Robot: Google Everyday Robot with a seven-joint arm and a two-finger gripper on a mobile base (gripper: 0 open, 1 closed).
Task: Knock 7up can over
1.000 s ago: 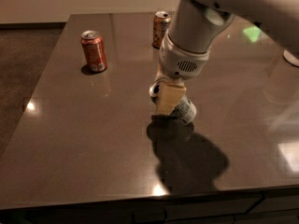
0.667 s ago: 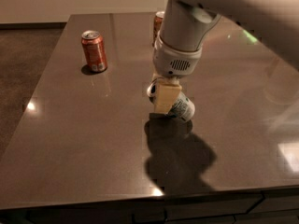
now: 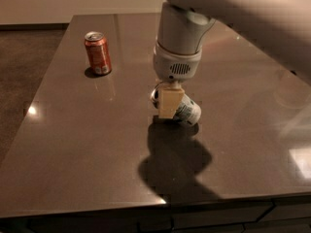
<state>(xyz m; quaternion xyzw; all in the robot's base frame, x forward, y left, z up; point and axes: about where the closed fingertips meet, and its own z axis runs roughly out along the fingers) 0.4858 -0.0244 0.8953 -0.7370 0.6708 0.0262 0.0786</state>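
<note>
The 7up can (image 3: 188,111), pale silver-white with green markings, lies on its side near the middle of the dark table (image 3: 82,149). Its silver top end points left and shows just behind my gripper. My gripper (image 3: 169,109) hangs straight down from the white arm (image 3: 177,57), right at the can's left end and in front of it. It covers part of the can. The arm's shadow falls on the table in front of the can.
A red-orange can (image 3: 98,53) stands upright at the table's back left. The table's front edge (image 3: 146,205) runs along the bottom of the view. Dark carpet (image 3: 24,72) lies to the left of the table.
The arm has shifted a little to the left and now hides the orange-copper can at the back. The 7up can stays on its side by the gripper.
</note>
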